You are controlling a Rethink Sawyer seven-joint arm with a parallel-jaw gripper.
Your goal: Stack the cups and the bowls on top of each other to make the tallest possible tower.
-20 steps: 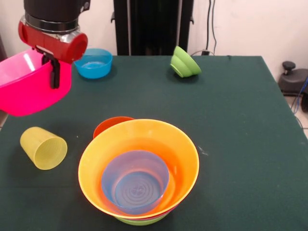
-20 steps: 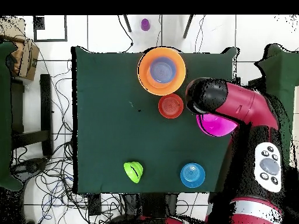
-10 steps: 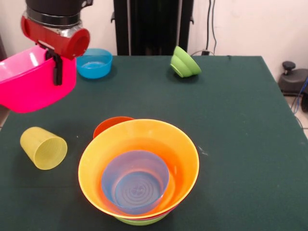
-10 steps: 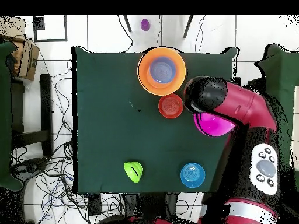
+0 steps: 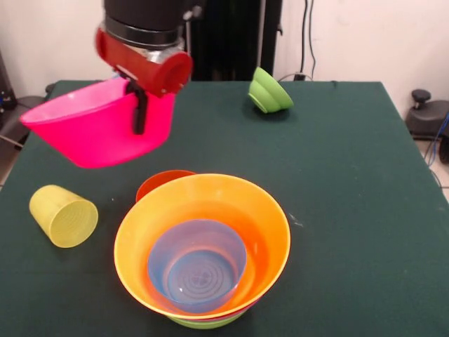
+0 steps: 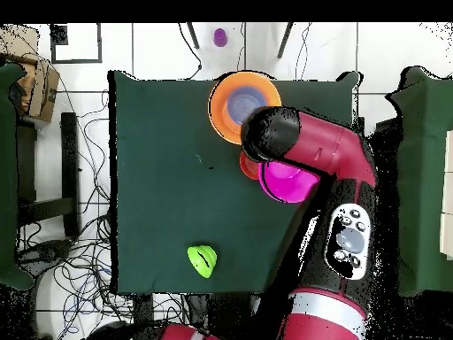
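front view: pincer (image 5: 138, 105) is pinching the pink bowl (image 5: 98, 131) by its rim, hanging beyond and left of the tower (image 5: 203, 246), bowl's mouth facing up.

Dark green table (image 5: 351, 175), black cables (image 6: 84, 257) on white floor (around it)

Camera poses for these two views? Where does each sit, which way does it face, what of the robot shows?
Front view: across the table, facing the robot; shows the gripper holding the pink bowl above the table.
Overhead view: above the table, looking straight down, robot base at the bottom; shows part of the red arm.
Shared: pink bowl, orange bowl on the tower, tipped green bowl, table.
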